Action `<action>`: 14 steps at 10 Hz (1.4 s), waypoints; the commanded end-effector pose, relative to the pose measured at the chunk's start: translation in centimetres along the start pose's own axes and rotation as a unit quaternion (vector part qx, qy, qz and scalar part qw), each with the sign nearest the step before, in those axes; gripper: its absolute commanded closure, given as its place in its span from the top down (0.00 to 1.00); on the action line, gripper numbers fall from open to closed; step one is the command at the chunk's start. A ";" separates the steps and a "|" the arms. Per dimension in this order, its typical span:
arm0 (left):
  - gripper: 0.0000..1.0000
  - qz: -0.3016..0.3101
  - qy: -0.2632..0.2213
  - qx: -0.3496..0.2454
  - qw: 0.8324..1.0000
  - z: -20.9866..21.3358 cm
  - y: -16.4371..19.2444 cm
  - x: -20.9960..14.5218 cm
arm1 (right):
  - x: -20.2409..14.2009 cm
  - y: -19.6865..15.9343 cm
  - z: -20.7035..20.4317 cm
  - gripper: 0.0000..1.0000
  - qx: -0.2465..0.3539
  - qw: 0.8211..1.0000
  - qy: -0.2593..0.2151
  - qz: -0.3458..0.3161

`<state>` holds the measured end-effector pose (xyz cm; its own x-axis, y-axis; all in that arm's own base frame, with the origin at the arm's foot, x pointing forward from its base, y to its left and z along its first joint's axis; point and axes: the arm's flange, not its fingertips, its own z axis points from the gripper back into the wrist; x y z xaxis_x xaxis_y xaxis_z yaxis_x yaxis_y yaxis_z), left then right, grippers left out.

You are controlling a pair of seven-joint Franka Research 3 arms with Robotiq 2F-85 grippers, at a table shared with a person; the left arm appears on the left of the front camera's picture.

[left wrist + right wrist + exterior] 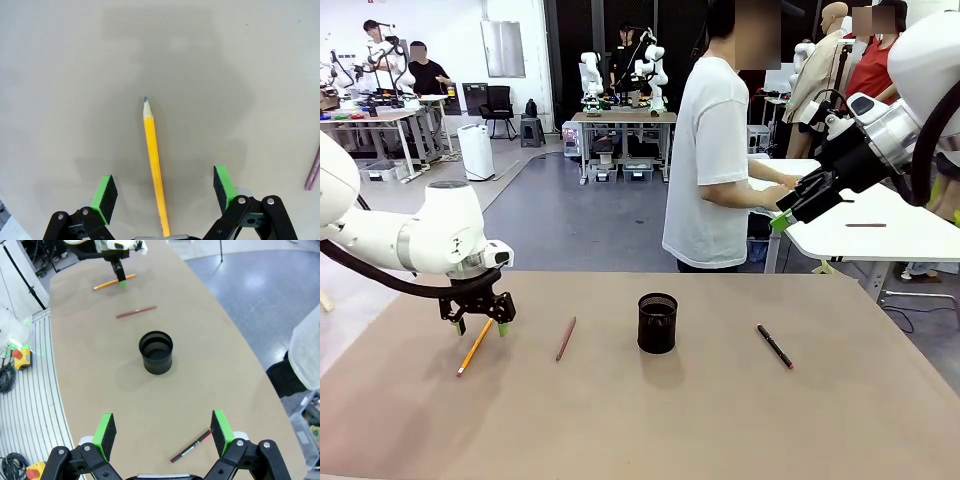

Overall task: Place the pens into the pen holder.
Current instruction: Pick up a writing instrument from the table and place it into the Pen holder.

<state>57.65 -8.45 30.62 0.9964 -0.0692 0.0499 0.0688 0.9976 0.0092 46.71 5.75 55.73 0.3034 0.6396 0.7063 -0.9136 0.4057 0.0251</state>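
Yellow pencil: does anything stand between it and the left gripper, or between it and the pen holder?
Nothing blocks the left gripper, which hangs open over the yellow pencil. Toward the pen holder, the reddish-brown pencil lies flat between them; a lifted pencil would probably pass above it.

Three pens (566, 339) lying flat, black holder (657, 323) upright

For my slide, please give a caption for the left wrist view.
Open left gripper framing the yellow-orange pen lying on the table.
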 end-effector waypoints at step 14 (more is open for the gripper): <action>0.00 -0.021 0.057 -0.048 0.997 1.2 -0.1 -0.4 | 0.1 0.0 0.1 1.00 0.002 1.000 -0.001 -0.001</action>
<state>57.72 -8.78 31.08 0.9965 -0.0825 -0.0106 0.0824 0.9965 -0.0152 46.71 5.75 55.73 0.3035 0.6396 0.7063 -0.9136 0.4058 0.0252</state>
